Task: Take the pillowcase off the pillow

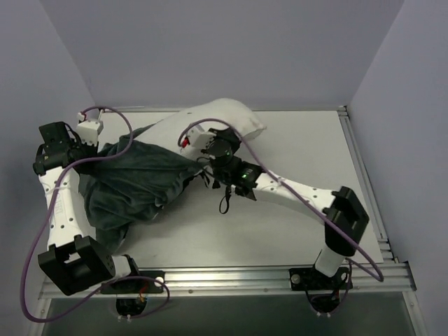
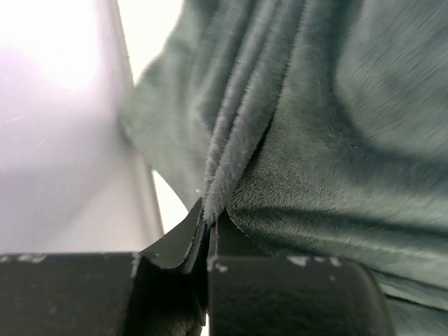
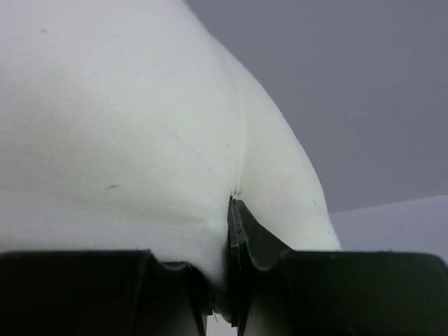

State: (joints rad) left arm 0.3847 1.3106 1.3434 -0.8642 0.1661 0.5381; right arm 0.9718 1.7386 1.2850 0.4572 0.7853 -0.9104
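The pillowcase lies bunched at the table's left, its plain dark grey face showing; no stripes show. The white pillow sticks out of it toward the back centre, its lower left part still covered by the fabric. My left gripper is at the pillowcase's left edge, shut on a fold of the grey fabric. My right gripper is at the pillow's near side, shut on a pinch of the white pillow.
The white table top lies to the right and front of the fabric. A metal rail runs along the right edge. Grey walls stand at the back and both sides. Purple cables loop over both arms.
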